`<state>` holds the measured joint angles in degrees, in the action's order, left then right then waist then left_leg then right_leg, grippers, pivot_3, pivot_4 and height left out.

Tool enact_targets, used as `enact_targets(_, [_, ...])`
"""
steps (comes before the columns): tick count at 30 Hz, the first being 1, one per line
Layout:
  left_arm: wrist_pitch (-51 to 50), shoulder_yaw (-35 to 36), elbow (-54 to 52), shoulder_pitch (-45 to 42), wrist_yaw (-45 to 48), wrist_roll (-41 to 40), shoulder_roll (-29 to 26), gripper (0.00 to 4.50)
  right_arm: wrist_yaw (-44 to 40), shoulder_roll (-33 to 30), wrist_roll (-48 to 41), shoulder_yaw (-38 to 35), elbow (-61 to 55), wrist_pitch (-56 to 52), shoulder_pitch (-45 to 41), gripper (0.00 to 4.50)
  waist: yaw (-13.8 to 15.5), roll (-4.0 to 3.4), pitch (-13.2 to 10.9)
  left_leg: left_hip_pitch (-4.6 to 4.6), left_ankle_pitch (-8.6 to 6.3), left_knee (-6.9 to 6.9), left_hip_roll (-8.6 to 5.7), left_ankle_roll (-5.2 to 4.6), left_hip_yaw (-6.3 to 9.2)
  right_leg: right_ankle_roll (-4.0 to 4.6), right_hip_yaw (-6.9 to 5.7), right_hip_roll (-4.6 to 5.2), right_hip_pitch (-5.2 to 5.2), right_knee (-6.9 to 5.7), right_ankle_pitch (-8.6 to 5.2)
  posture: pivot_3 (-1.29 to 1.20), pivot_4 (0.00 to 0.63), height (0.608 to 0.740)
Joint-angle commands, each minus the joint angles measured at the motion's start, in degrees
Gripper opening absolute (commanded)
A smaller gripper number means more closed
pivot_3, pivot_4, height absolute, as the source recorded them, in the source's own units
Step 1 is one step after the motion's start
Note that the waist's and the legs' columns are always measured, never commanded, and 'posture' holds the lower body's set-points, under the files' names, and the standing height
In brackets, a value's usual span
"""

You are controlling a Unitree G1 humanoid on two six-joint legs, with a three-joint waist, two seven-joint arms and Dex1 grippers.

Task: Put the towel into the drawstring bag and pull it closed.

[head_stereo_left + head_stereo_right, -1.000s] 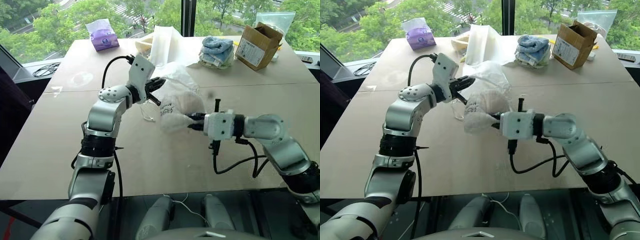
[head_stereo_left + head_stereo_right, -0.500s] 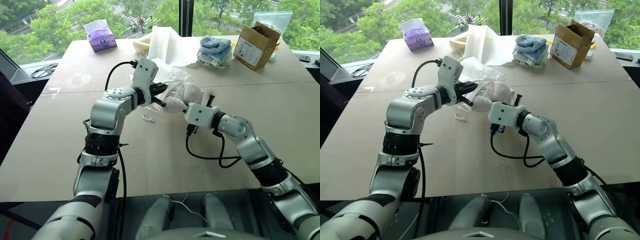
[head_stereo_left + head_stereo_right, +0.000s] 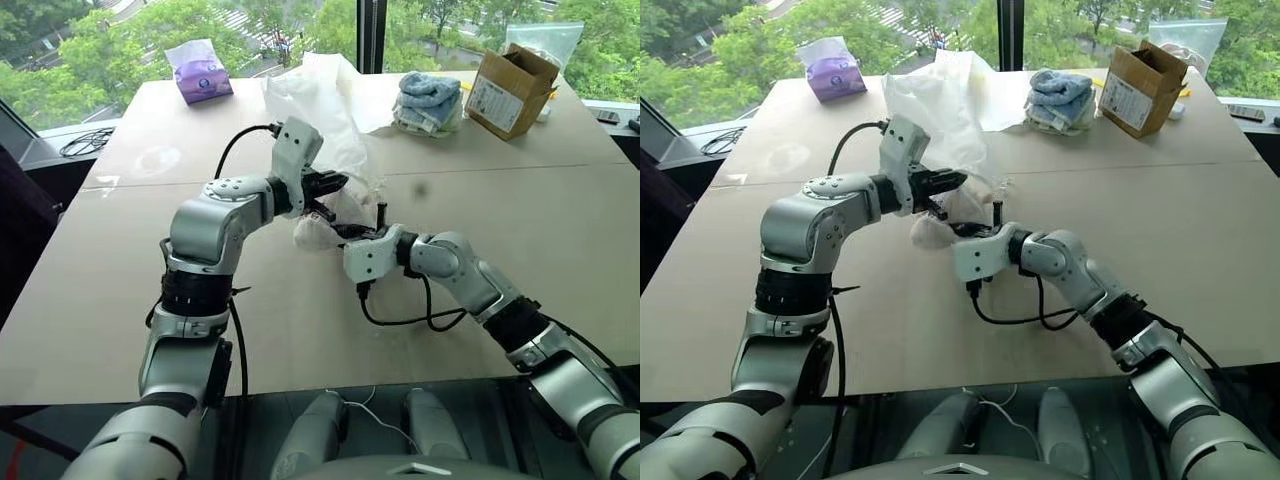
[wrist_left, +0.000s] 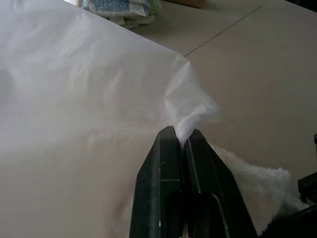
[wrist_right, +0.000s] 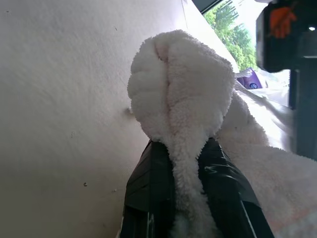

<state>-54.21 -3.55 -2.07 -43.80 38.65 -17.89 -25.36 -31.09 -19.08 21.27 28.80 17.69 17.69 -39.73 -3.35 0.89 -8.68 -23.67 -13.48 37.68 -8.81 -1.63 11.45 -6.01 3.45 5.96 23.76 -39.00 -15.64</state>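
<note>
Pinching a fold of the drawstring bag (image 4: 99, 89), the left gripper (image 4: 179, 136) has its two black fingers pressed together on the thin white fabric, which bunches into a small crumpled peak right at the tips. From there the bag spreads away as a broad, slightly see-through sheet; in the head views it rises from the left gripper (image 3: 335, 185) toward twelve o'clock as a tall pale drape (image 3: 315, 110).

The right gripper (image 5: 185, 148) is clamped on the towel (image 5: 183, 84), whose cream-white fluffy pile is squeezed between the fingers and bulges out beyond them in a rounded lump. In the head views the right gripper (image 3: 345, 232) sits at about five o'clock from the left one, just beside it, with the towel (image 3: 312, 232) at its nine o'clock side, low over the table (image 3: 300, 320) and under the lower edge of the bag. Whether any of the towel is inside the bag's mouth cannot be told.

Farther out on the table, at one o'clock from the grippers, lies a stack of light blue towels (image 3: 432, 98), with a cardboard box (image 3: 515, 90) beyond them toward two o'clock. At eleven o'clock, near the far edge, stands a purple tissue pack (image 3: 203, 70).
</note>
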Motion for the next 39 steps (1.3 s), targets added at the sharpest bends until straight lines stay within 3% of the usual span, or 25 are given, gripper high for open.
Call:
enact_targets(1, [0.3,0.1,-3.9,0.6,1.8,-1.9,-1.2,0.0,4.1,1.2,-2.8,-6.4,2.2,-1.0,-3.0,0.05,0.0,0.0,0.0,0.0,0.0,0.0,0.0,0.0,0.0,0.0,0.0,0.0,0.0,0.0,0.0,0.0,0.15,0.74])
enact_targets(8, [-0.9,-0.2,-4.3,1.6,2.1,-3.1,-1.9,0.0,10.9,8.4,-7.6,-13.5,4.9,-6.5,-2.9,0.05,-0.7,-0.01,0.0,0.02,0.02,-0.03,0.04,0.04,0.03,0.04,0.0,-0.02,0.01,-0.01,0.02,0.0,0.15,0.74])
enact_targets(13, [-3.3,0.8,-4.2,1.0,2.5,-5.5,-1.5,0.0,13.4,11.2,-7.6,-14.0,4.7,-5.3,-3.0,0.05,-0.7,-0.01,0.0,0.02,0.02,-0.03,0.04,0.04,0.03,0.04,0.0,-0.02,0.01,-0.01,0.03,0.0,0.15,0.74])
enact_targets(20, [-4.4,2.8,-4.4,-0.1,4.8,-9.7,-1.6,0.0,12.3,5.8,4.4,-3.9,6.3,6.2,-4.2,0.05,-0.7,-0.02,0.0,0.02,0.02,-0.02,0.03,0.04,0.01,0.04,0.0,-0.04,0.05,-0.02,0.03,0.0,0.15,0.74])
enact_targets(28, [1.3,1.5,-2.9,0.4,9.4,-9.7,-3.7,0.0,15.1,2.5,12.2,0.6,6.3,17.5,-5.8,0.05,-0.9,-0.03,0.0,0.02,0.06,-0.03,0.03,0.09,0.0,0.05,0.04,-0.06,0.09,-0.09,0.03,0.0,0.15,0.74])
enact_targets(32, [4.2,2.0,-1.4,-0.6,11.0,-9.6,-3.4,0.0,14.4,2.8,13.0,1.2,7.6,18.8,-5.5,0.05,-0.8,-0.03,0.0,0.03,0.06,-0.02,0.03,0.09,0.01,0.05,0.04,-0.06,0.07,-0.08,0.03,0.0,0.15,0.74])
enact_targets(39, [5.7,3.2,-0.7,-1.1,13.3,-11.0,-3.8,0.0,12.4,5.4,7.0,-4.1,10.7,11.7,-4.9,0.05,-0.9,-0.03,0.0,0.03,0.06,-0.03,0.04,0.1,0.01,0.06,0.05,-0.06,0.07,-0.09,0.03,0.0,0.15,0.74])
